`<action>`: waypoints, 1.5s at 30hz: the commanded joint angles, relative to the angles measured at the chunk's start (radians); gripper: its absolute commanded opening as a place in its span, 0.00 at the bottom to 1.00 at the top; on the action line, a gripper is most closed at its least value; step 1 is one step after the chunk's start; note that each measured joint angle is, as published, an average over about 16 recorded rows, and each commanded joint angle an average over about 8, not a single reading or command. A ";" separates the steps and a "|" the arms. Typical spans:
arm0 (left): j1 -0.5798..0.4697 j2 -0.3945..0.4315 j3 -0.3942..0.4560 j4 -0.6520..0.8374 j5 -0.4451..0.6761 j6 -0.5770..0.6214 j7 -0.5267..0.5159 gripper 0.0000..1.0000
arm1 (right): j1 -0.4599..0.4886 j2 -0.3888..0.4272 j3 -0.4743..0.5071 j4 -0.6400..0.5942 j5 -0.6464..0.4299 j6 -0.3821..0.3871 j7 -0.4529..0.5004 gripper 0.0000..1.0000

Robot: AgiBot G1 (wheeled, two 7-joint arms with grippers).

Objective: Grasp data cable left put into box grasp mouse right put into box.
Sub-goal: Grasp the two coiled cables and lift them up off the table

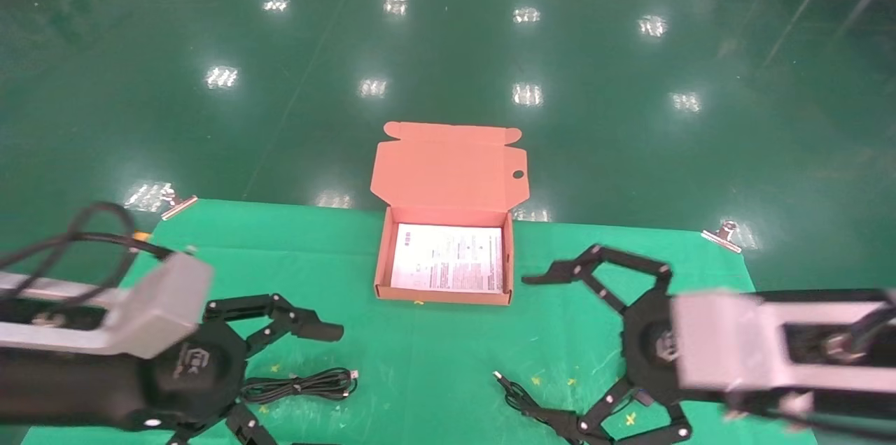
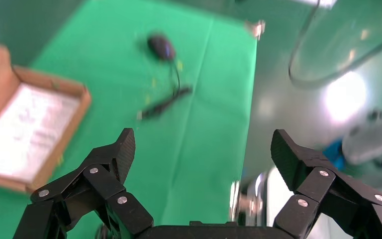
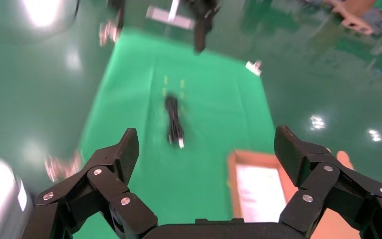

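Head view shows the data cable (image 1: 301, 385) lying on the table at 3 o'clock of the left gripper (image 1: 280, 375), long axis crosswise, below its wide-open, empty jaws, nearer than the right gripper (image 1: 560, 354), also open and empty.

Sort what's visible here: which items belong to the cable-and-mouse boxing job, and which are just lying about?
Job items: data cable, bundled near the open left gripper; mouse, its cord by the open right gripper; box, lid open, holding a white printed sheet.

Lying about: metal clips at the green mat's far corners.
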 commanded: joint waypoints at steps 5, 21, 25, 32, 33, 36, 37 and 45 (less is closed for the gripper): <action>-0.124 0.053 0.147 0.027 0.168 0.014 -0.030 1.00 | 0.073 -0.052 -0.070 0.010 -0.195 -0.015 -0.149 1.00; -0.257 0.252 0.493 0.243 0.572 -0.100 0.037 1.00 | 0.036 -0.177 -0.224 0.000 -0.604 0.135 -0.361 1.00; -0.230 0.270 0.505 0.254 0.636 -0.193 0.045 1.00 | 0.008 -0.206 -0.250 -0.002 -0.751 0.225 -0.297 1.00; -0.192 0.303 0.521 0.269 0.720 -0.316 0.033 1.00 | -0.024 -0.281 -0.290 -0.018 -0.987 0.293 -0.080 1.00; -0.188 0.308 0.522 0.276 0.729 -0.330 0.031 1.00 | -0.024 -0.292 -0.293 -0.024 -1.006 0.290 -0.050 1.00; -0.177 0.325 0.525 0.307 0.746 -0.364 0.028 1.00 | -0.021 -0.322 -0.300 -0.053 -1.046 0.276 0.026 1.00; -0.174 0.330 0.525 0.321 0.749 -0.374 0.029 1.00 | -0.019 -0.332 -0.302 -0.067 -1.056 0.270 0.046 1.00; -0.161 0.381 0.512 0.469 0.730 -0.432 0.063 1.00 | 0.014 -0.410 -0.300 -0.261 -1.052 0.230 0.148 1.00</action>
